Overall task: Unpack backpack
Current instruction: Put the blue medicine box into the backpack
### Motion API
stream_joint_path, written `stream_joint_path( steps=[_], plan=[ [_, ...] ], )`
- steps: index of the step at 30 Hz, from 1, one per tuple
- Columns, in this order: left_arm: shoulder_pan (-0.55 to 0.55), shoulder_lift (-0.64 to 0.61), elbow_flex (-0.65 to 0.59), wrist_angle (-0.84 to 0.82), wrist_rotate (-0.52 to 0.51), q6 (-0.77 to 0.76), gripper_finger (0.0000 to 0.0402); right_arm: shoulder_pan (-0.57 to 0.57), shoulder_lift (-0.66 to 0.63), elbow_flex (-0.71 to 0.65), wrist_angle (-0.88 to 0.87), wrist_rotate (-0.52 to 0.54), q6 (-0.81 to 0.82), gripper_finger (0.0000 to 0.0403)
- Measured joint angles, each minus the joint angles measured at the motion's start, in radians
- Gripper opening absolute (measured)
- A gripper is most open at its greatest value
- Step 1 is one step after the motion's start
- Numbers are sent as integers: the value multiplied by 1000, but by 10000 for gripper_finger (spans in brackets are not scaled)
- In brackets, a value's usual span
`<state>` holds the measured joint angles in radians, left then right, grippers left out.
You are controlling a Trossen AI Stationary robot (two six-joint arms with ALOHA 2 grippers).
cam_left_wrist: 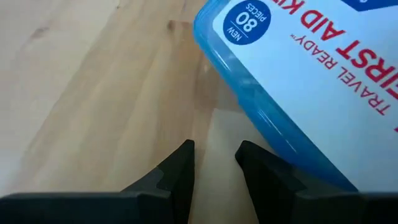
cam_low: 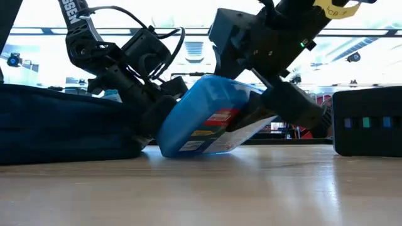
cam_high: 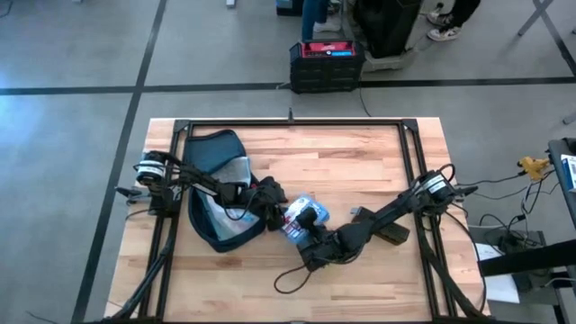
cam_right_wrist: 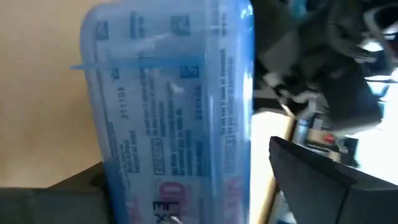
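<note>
The navy backpack lies on the table's left half; it also shows in the low view. A blue translucent first aid kit sits just right of it, tilted. My left gripper reaches across the backpack and is down at the table beside the kit's corner. It is narrowly open with only bare table between its fingers. My right gripper comes from the right. It is open, with the kit between its fingers. My right gripper has the kit between its open fingers. One finger lies against the kit's long side; the other finger stands a little off the opposite side. The fingers come slanting down from the table's right. The kit is tilted, its lower edge on the table.
A black box stands on the table to the right of the kit, partly under the right arm. The right gripper's cable loops out over the table. A black frame borders the table. Bare wood lies toward the far side.
</note>
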<state>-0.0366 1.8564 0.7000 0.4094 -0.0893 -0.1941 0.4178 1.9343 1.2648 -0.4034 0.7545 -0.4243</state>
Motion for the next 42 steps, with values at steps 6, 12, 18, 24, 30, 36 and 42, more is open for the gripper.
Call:
stream_joint_path(
  steps=[6, 12, 18, 24, 30, 36, 42],
  plan=[
    [-7, -91, -6, -90, 66, 1, 119, 3, -3, 3, -5, 16, 36, 128],
    [-29, -302, -3, -202, 56, -35, 119, 37, -4, 54, -107, 2, 71, 130],
    [-110, -582, -2, -410, -13, -126, 119, 37, -43, 125, -104, 50, 32, 130],
    [-330, -788, -2, -590, -189, -206, 119, -7, -43, 171, 101, 70, -219, 130],
    [-571, -922, -2, -585, -450, -155, 119, -95, -17, 171, 453, -129, -495, 130],
    [-741, -998, -2, -562, -697, -52, 119, -217, 88, 210, 652, -318, -641, 130],
    [-774, -1047, 6, -534, -724, 49, 119, -339, 277, 413, 677, -422, -663, 130]
  ],
)
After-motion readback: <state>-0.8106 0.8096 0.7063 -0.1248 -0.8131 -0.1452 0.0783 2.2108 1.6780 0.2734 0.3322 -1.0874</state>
